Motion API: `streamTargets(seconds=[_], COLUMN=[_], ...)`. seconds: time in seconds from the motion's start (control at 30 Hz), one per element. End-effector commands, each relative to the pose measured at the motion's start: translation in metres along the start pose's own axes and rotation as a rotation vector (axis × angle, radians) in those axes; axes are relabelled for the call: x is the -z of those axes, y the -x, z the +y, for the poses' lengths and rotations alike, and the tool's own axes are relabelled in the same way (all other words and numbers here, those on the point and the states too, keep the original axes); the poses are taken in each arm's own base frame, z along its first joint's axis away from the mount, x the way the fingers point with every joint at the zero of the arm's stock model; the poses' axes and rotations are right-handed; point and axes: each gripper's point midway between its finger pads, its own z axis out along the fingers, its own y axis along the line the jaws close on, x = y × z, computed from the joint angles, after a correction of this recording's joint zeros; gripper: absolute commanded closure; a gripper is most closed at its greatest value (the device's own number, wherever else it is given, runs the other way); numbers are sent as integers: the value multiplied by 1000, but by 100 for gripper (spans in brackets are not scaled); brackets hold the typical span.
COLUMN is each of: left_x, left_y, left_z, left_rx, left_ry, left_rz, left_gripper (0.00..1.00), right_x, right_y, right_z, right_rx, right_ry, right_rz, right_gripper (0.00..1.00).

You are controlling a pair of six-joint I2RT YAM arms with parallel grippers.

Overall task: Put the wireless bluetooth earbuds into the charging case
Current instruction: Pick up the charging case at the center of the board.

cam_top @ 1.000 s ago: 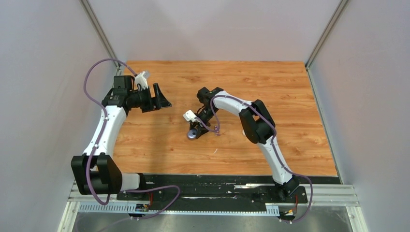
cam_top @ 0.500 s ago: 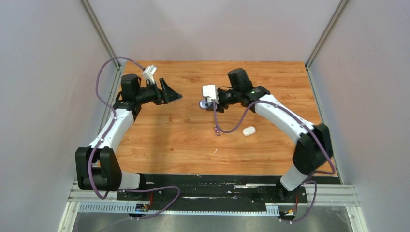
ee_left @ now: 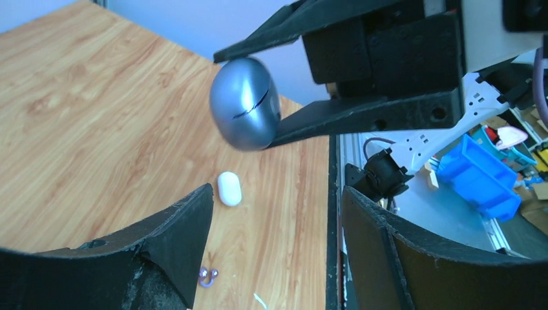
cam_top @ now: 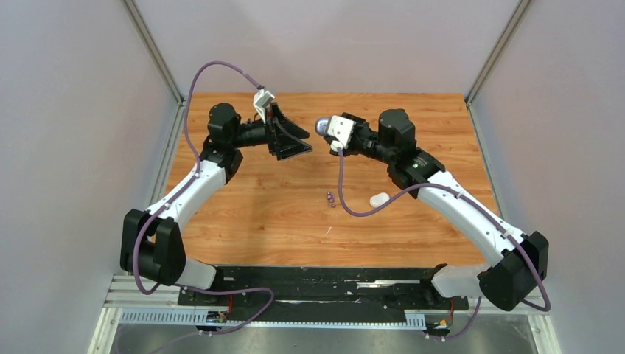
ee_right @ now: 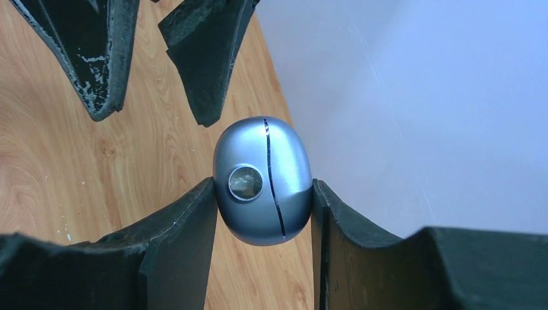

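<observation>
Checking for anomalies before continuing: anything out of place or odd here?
Nothing damaged or spilled. Only oddity: the right gripper holds the grey case aloft, lid apparently closed, while the purple earbuds lie loose on the table near the white case.

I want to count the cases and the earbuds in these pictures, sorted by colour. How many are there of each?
Grey charging case: 1
White oval case: 1
Dark purple earbuds: 2
White speck: too small to name, not counted
Total: 4
</observation>
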Motion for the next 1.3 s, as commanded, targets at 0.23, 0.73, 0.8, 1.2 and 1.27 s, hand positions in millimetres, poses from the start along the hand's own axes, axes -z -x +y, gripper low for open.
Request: streamTargets(seconds=[0.23, 0.73, 0.8, 1.2, 1.27], left_x=[-28, -35, -36, -42, -43], left_y=[31, 29, 30, 30, 30], left_z=[-13, -19, -18, -21, -21], left_rx=[-105, -126, -125, -116, -113], left_ry=[-97, -152, -148, -175, -181], left_rz=[-51, -42, -47, -34, -32], left_gripper=[19, 49, 50, 41, 36], right_x=[17, 12, 11, 5, 4], right_y=[38, 48, 49, 51, 49], right_z=[-2, -8, -5, 2, 2], right_rx=[145, 152, 161, 179, 179], right_ry=[-124, -199, -189, -173, -175], right_rz=[-113, -122, -126, -134, -130], right_gripper=[100, 100, 100, 100, 100])
